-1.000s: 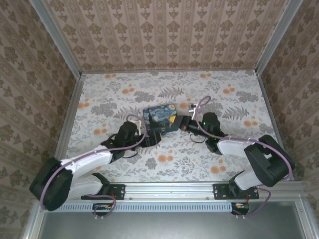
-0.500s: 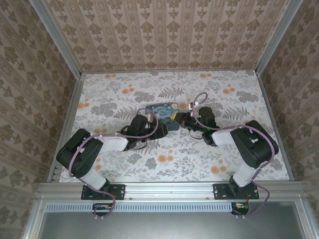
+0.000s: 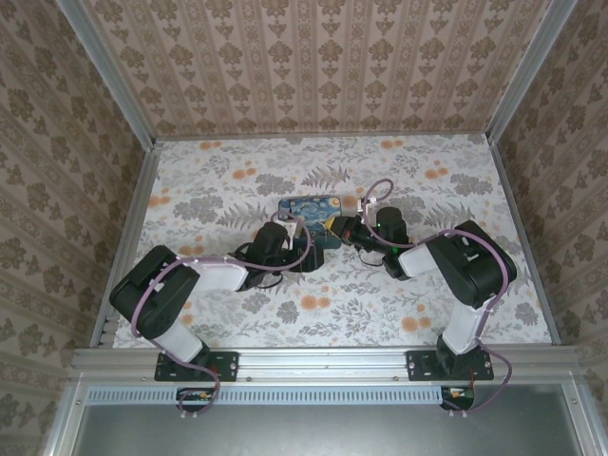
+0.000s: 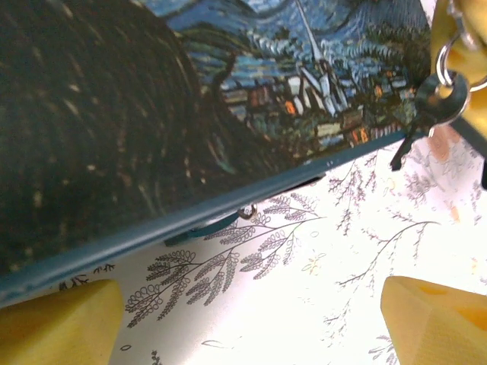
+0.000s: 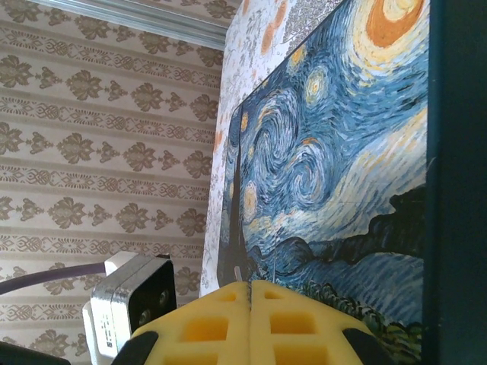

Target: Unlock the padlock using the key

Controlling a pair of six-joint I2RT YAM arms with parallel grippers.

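**Station Status: Key Beside the Painted Box**

1. Painted box (image 3: 307,209): rests flat on the floral desk (image 3: 427,190), near the middle. Both arms reach in to its near edge, one at each side.

2. Left gripper (image 4: 251,325): released. Its yellow fingers (image 4: 61,319) stand wide apart at the lower corners of the left wrist view, with bare desk between them. They sit just in front of the box's near edge, and nothing lies between them.

3. Right gripper (image 5: 251,319): clenched, with its yellow pads pressed together at the right end of the box.

4. Key (image 4: 444,103): hangs on a ring off the box's right corner, above the desk, blade pointing down. The ring lies against a yellow pad of the right gripper. It cannot be told whether the ring is pinched there.

5. Padlock: its body cannot be made out.
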